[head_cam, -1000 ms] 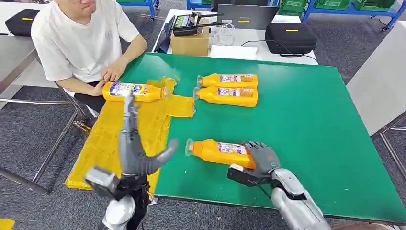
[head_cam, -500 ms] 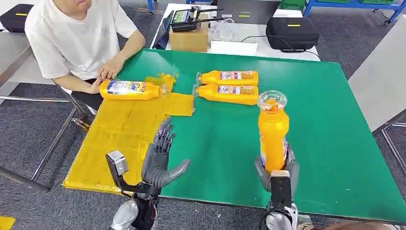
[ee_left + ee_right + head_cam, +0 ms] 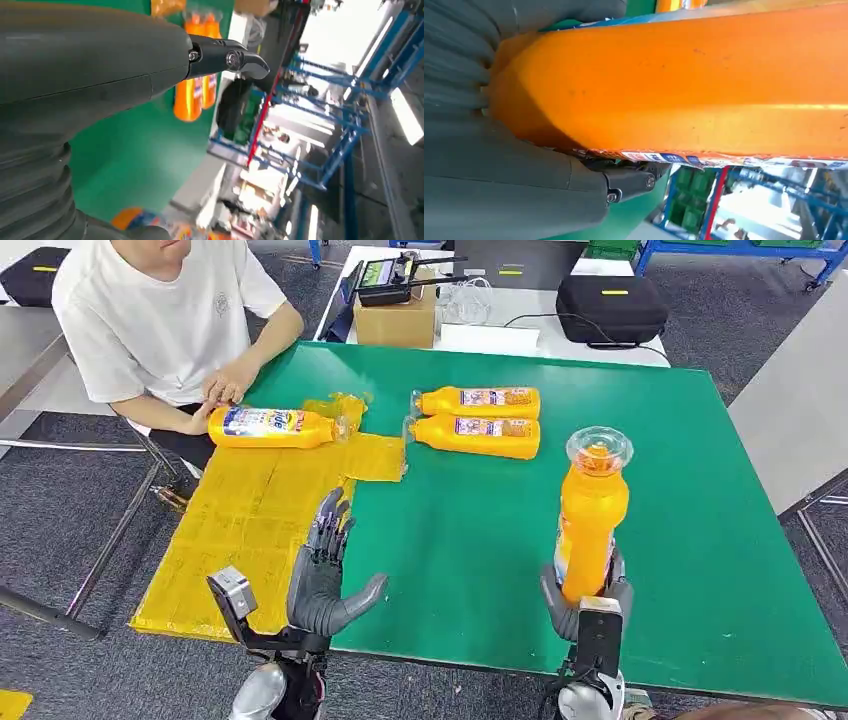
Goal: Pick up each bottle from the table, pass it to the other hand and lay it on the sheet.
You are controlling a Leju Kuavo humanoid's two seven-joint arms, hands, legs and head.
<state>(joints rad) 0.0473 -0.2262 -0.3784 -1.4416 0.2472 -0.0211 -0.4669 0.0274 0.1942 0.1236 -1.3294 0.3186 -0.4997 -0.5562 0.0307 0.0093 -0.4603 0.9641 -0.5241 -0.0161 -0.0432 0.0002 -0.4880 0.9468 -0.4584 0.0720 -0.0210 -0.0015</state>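
Note:
My right hand (image 3: 588, 598) grips an orange bottle (image 3: 590, 518) by its base and holds it upright above the green table (image 3: 690, 530), clear cap on top. Close up, that bottle (image 3: 704, 85) lies across my right hand (image 3: 499, 165) in the right wrist view. My left hand (image 3: 325, 575) is raised with its fingers spread, holding nothing, at the edge of the yellow sheet (image 3: 250, 515). One bottle (image 3: 272, 427) lies on the sheet's far end. Two bottles (image 3: 478, 402) (image 3: 472, 436) lie side by side on the table; the pair (image 3: 195, 90) lies past my left thumb (image 3: 225, 57).
A person in a white shirt (image 3: 165, 320) sits at the table's far left corner, a hand (image 3: 228, 390) next to the bottle on the sheet. Behind the table stand a cardboard box (image 3: 396, 322) and a black case (image 3: 610, 308). Bare green surface lies between my hands.
A second ago the bottle lay on the table under my right hand; it is now lifted upright and has shifted slightly right. My left hand has drawn back and lowered, fingers spread.

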